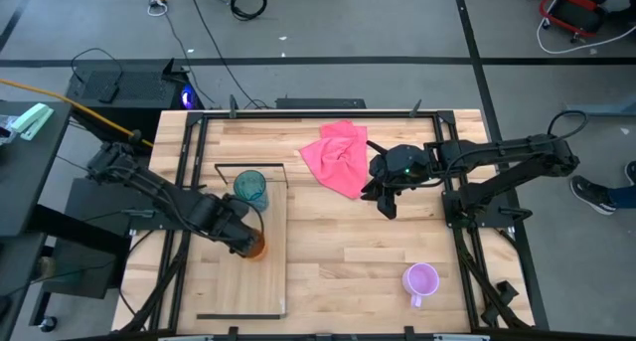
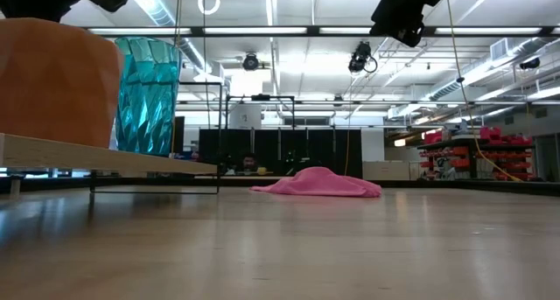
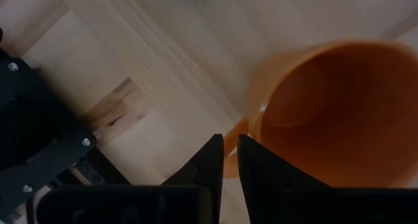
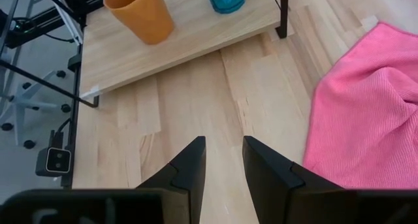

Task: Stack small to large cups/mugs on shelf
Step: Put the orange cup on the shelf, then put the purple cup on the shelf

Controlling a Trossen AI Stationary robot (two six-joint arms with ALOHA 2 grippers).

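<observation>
Fingers of the left claw [image 3: 225, 160] pinch the orange mug's [image 3: 333, 113] handle on the shelf [image 1: 270, 281], teal tumbler [image 1: 250, 187] just beyond; right claw [image 4: 222, 160] hovers slightly parted, empty.

My left arm reaches in from the left edge of the table, elbow bent, and my left gripper [image 1: 248, 242] is down low with its fingers [image 3: 210, 164] drawn almost together, only a thin slit between the tips, pinching a handle. My right arm comes in from the right edge, stretched toward the table's middle, and I hold my right gripper [image 1: 388, 204] raised off the surface. Its two fingers [image 4: 189, 160] stand a little apart with nothing between them.
</observation>
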